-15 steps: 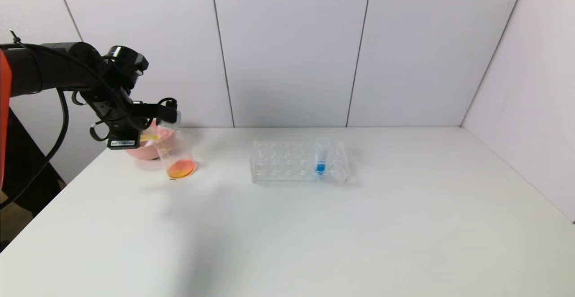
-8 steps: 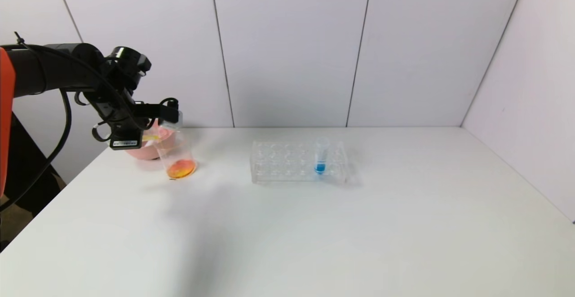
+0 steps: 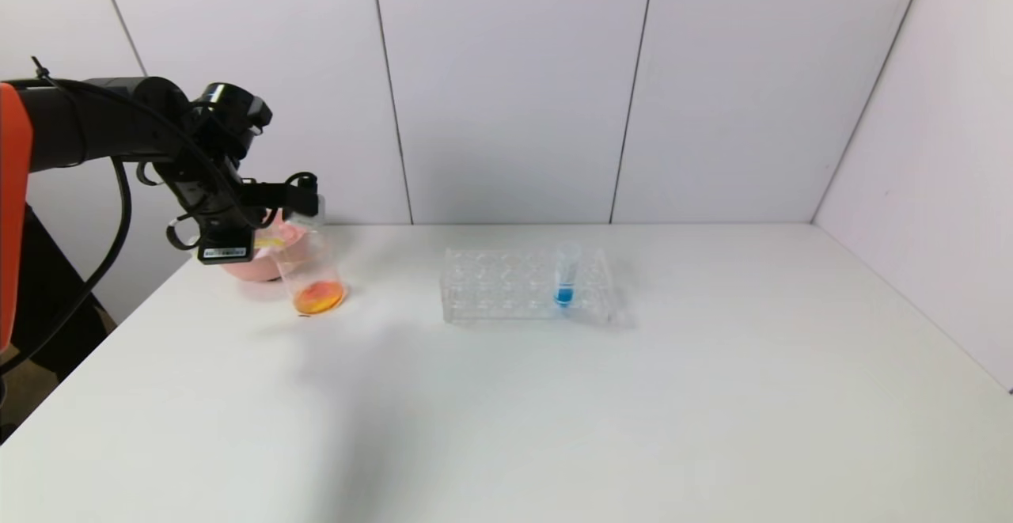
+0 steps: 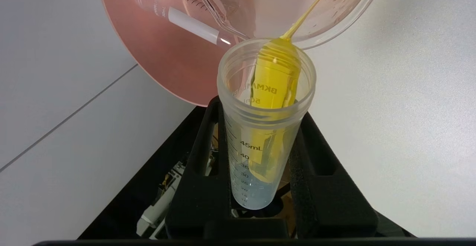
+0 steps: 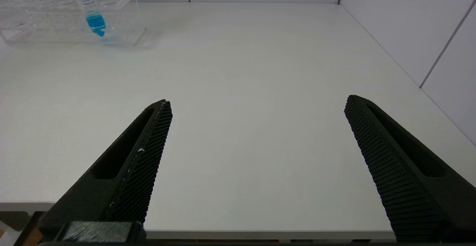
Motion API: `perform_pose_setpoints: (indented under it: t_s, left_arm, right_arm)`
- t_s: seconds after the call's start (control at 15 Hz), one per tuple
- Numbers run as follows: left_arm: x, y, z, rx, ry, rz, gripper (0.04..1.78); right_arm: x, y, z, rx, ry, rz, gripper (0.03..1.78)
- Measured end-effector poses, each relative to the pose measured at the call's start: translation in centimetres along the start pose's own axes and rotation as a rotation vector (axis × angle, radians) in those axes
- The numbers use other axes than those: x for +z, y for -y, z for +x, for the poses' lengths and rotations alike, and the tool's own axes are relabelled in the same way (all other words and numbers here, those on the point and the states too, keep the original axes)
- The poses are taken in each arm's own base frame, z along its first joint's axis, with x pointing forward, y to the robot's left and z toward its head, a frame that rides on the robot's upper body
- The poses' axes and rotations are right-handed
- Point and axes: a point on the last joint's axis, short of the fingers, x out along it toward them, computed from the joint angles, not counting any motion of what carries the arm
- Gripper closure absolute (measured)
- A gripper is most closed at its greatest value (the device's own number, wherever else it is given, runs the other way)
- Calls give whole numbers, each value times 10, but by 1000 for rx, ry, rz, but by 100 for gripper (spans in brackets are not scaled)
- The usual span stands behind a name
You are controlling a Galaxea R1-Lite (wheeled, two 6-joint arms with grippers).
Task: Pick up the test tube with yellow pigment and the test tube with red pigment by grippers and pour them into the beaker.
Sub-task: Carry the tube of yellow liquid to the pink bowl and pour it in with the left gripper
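Yellow is streaming from the test tube with yellow pigment point(image 4: 266, 127), clenched in the left gripper point(image 4: 260, 171) at the beaker point(image 3: 310, 274) lip. Still a good deal of yellow inside; hold the tilt steady. Right gripper point(image 5: 256, 156) idles, spread wide.

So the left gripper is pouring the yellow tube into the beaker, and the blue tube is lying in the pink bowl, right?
Not quite. The blue tube stands upright in the clear rack, as the head view shows. The rest holds: the left gripper grips the test tube with yellow pigment, tipped and pouring into the beaker beside the pink bowl.
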Motion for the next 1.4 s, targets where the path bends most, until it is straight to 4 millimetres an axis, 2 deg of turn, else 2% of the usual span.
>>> perform_pose_setpoints:
  t_s: [1.4]
  left_arm:
    - [11,1,-3,43,-101,22,136]
  right_arm:
    - [0,0,0,0,0,0,11]
